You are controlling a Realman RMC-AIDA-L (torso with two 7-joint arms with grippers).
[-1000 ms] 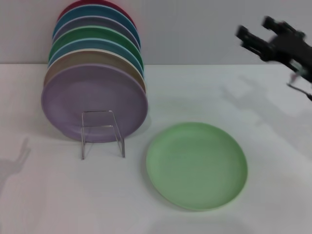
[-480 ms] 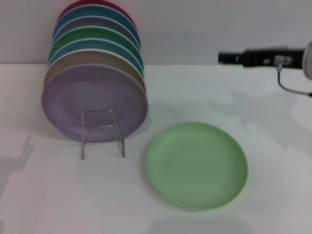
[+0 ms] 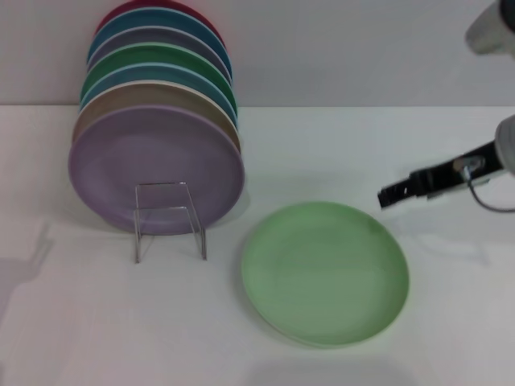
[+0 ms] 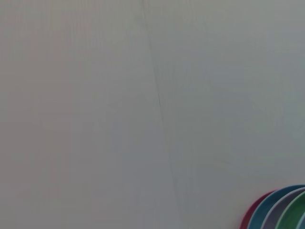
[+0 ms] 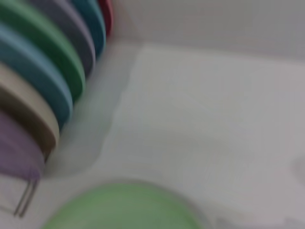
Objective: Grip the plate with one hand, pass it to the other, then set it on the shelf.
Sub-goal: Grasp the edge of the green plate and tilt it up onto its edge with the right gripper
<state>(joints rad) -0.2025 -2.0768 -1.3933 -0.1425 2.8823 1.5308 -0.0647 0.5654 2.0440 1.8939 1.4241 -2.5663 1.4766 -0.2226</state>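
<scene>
- Plate: pale mint green, lying flat on the white surface, just in front of and to the right of the shelf. Nothing touches it; it is not yet gripped. It also shows at the edge of my right wrist view.
- Right end effector: slim and black, reaching in from the right, its tip hanging close over the plate's far right rim, apart from it as far as I can judge. I cannot tell whether its fingers are spread or together; it holds nothing.
- Left end effector: not visible in the head view. Its wrist camera shows only a bare wall and the tops of the racked plates, so I take it to be parked off to that side of the shelf.
- Shelf: small metal wire rack, its squared front frame just left of the plate.
- Stacked plates: a row standing on edge in the shelf, lavender plate at the front.
- Progress, as I judge it: approach only. Grip, handover to my other arm and placing on the shelf all remain.
</scene>
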